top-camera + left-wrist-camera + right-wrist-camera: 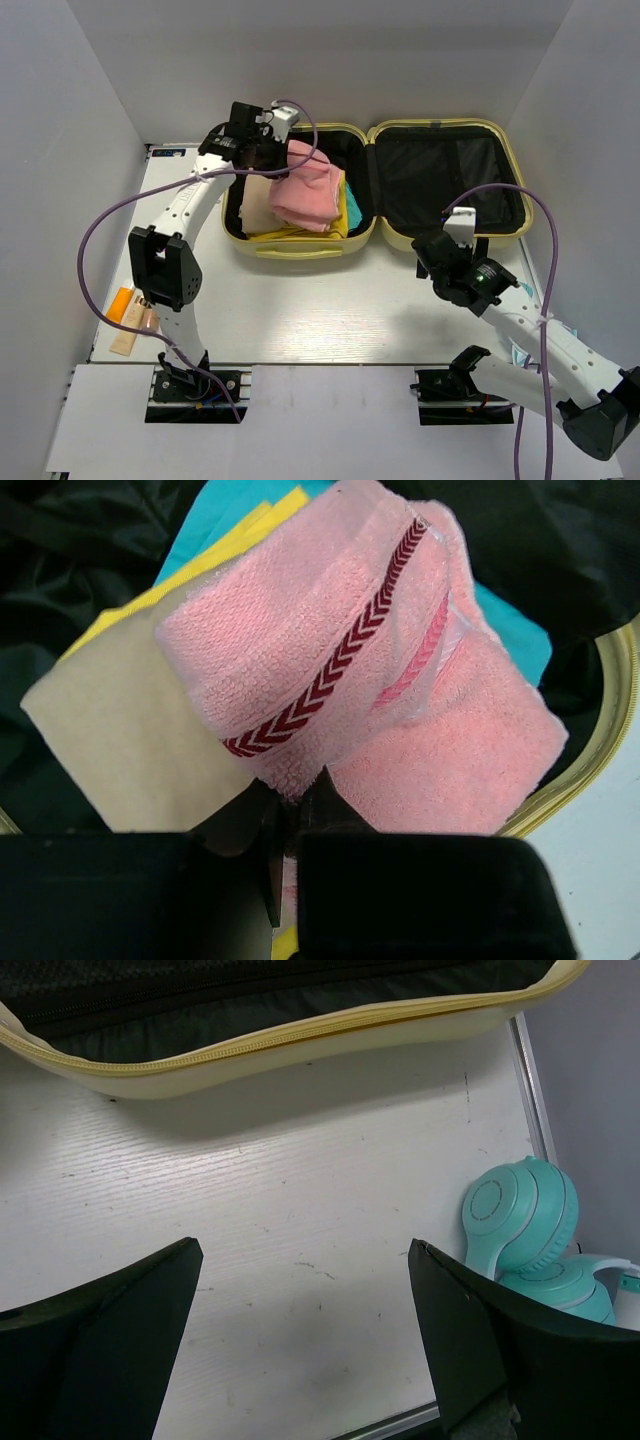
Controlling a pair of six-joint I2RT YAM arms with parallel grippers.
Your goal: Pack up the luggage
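White table (330, 310), open luggage (300, 247), long axis left to right

Left wrist view: the fingertips of the left hand (298, 805) are buried in a fold of the pink towel (350, 680), so the contact itself cannot be seen. The towel and a cream cloth (130, 740) cover most of a yellow cloth (255, 522) and a teal cloth (215, 510); their extent cannot be determined. Only a strip of the luggage (618, 710) rim shows, at the right edge.

Right wrist view: the luggage is cut by the top edge. The teal headphones (520, 1220) sit partly behind a finger of the right hand (302, 1250) and run off the right edge.

Top view: an orange item (122, 303), possibly a packet, lies at the worktop's (330, 310) left edge. It is partly behind a purple cable and too small to identify. The right arm (560, 360) is cut off at the lower right corner.
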